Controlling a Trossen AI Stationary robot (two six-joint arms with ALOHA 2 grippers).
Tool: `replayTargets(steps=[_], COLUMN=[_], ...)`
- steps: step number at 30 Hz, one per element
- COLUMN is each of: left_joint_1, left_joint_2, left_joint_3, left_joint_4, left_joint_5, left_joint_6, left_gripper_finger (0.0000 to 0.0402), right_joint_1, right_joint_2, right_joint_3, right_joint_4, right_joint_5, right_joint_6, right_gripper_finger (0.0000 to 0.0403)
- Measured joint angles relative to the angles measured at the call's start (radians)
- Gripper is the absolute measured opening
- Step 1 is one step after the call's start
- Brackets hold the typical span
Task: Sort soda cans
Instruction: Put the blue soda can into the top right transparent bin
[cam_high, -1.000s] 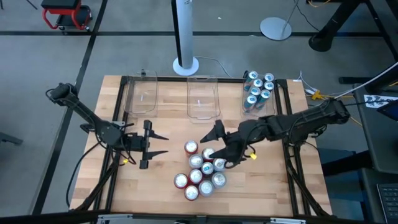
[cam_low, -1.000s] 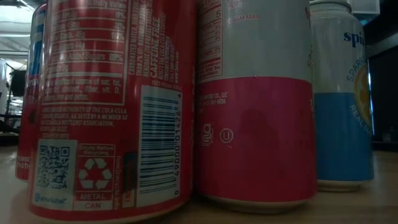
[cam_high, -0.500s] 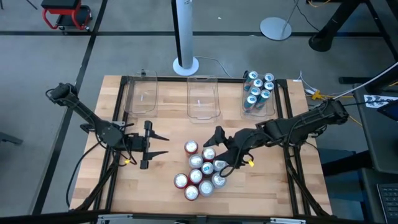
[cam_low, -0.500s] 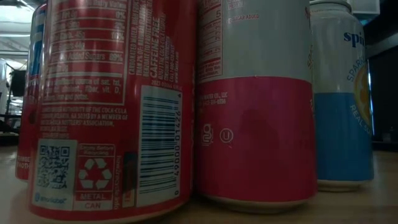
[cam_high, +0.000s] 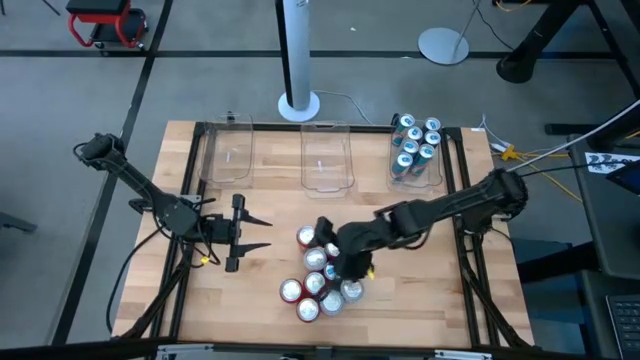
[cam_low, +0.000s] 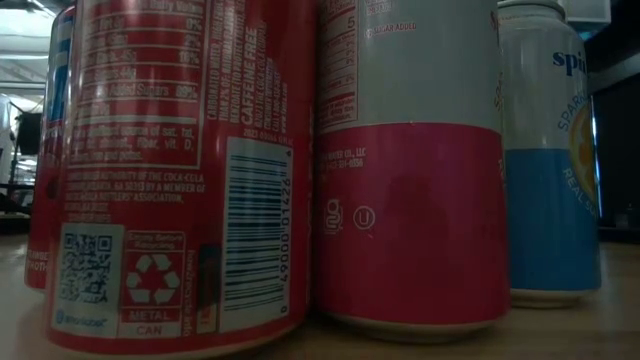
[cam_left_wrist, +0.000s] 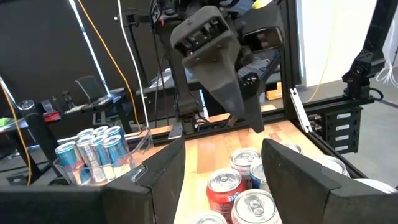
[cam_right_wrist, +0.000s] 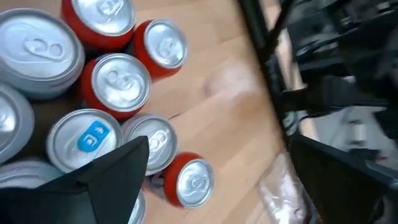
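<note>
Your right gripper (cam_high: 335, 245) is over the loose cluster of soda cans (cam_high: 322, 272) at the near-middle of the table (cam_high: 250, 300), fingers spread wide, nothing held. It hangs above the far side of the cluster, so this looks like the reach-and-pick step, with a can not yet gripped. The right wrist view looks down on silver tops with red bodies and one can with a blue tab (cam_right_wrist: 87, 138); which can you're going for, I can't tell. The left gripper (cam_high: 250, 232) waits to the left of the cluster, fingers about half open and empty, pointed at the cans. Teal-blue cans (cam_high: 414, 145) already sit in the far-right bin (cam_high: 438, 172); the middle bin (cam_high: 327, 158) and left bin (cam_high: 227, 152) at the far edge look empty. So sorting seems partly done, with red and silver-and-red cans left. Next you likely need to centre the open fingers on one can, drop straight down and close. The cans are packed touching, so a finger could knock a neighbour over.
</note>
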Motion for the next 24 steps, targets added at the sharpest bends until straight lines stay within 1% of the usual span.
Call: replayTargets(steps=[3, 7, 11, 19, 24], left_joint_1=[0.000, 0.000, 0.000, 0.000, 0.000], left_joint_2=[0.000, 0.001, 0.001, 0.001, 0.001], left_joint_3=[0.001, 0.001, 0.001, 0.001, 0.001], left_joint_4=[-0.008, -0.028, -0.036, -0.044, -0.045], left_joint_5=[0.000, 0.000, 0.000, 0.000, 0.000], left_joint_6=[-0.001, -0.005, -0.009, -0.015, -0.021], left_gripper_finger=[0.0202, 0.0202, 0.0202, 0.0202, 0.0202], right_joint_1=[0.000, -0.006, -0.006, -0.005, -0.005], right_joint_2=[0.069, 0.137, 0.165, 0.200, 0.239], right_joint_3=[0.125, 0.214, 0.225, 0.225, 0.225], right_joint_4=[-0.150, -0.288, -0.340, -0.411, -0.431], right_joint_5=[-0.007, -0.037, -0.110, -0.122, -0.173], right_joint_6=[0.026, 0.085, 0.169, 0.289, 0.323], right_gripper_finger=[0.0386, 0.0386, 0.0386, 0.0386, 0.0386])
